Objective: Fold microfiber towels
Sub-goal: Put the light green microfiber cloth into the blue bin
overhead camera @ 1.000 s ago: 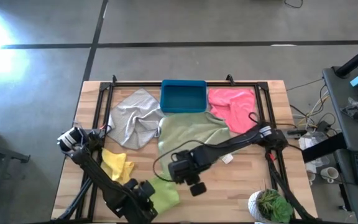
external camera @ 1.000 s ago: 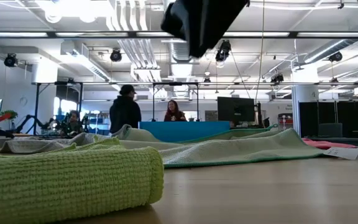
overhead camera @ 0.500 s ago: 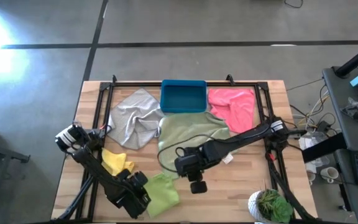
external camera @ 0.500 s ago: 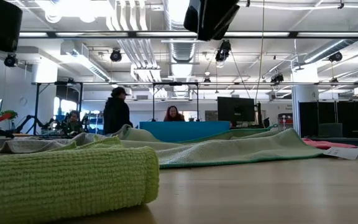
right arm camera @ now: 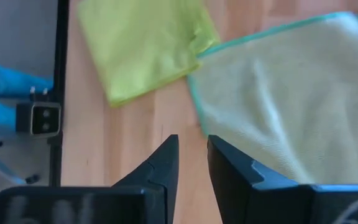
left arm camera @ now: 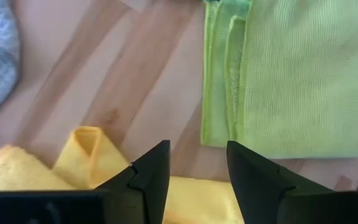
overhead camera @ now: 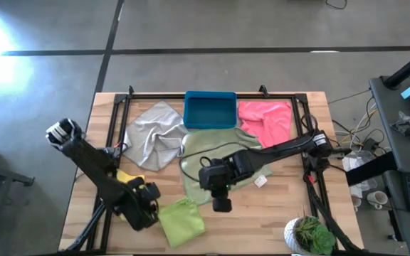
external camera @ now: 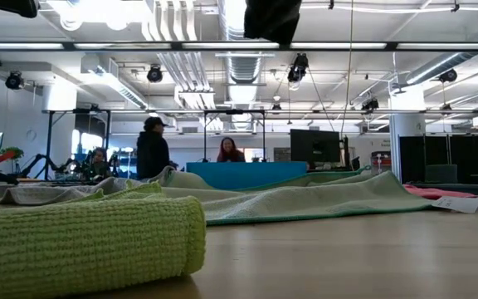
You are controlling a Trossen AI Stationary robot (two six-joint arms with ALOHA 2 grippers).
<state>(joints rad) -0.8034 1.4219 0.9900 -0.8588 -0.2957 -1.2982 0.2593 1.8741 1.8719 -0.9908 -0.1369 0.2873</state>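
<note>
left gripper (overhead camera: 146, 201): over the table's near-left part, just beside the yellow towel; fingers (left arm camera: 151, 177) parted with a clear gap, nothing between them, bare wood and a strip of yellow showing through
yellow towel (overhead camera: 132, 186): crumpled, near-left, right at the left gripper; wrist view shows a rolled fold of it under the fingertips
grey towel (overhead camera: 151, 135): spread but rumpled, far-left, its right edge beside the bin
lime towel (overhead camera: 182, 218): folded into a small rectangle at the near edge, just right of the left gripper, apart from the yellow one; in the low view its rolled edge fills the near left corner (external camera: 81, 245)
bin (overhead camera: 210, 110): blue, far centre, between grey and pink; looks empty from above
sage towel (overhead camera: 219, 153): lying open and mostly flat in the centre, far edge touching the bin, right corner at the pink one; teal-stitched hem visible in right wrist view (right arm camera: 272, 93)
right gripper (overhead camera: 221, 204): raised above the near edge of the sage towel, pointing at the near side of the table; fingers (right arm camera: 160, 168) close together with a narrow slit left, gripping nothing
pink towel (overhead camera: 267, 121): bunched, far-right, just right of the bin
white tag (overhead camera: 260, 181): small, on the wood just right of the sage towel; probably a label, too small to read
room behind: two people standing beyond the table in the low view (external camera: 151, 149)
</note>
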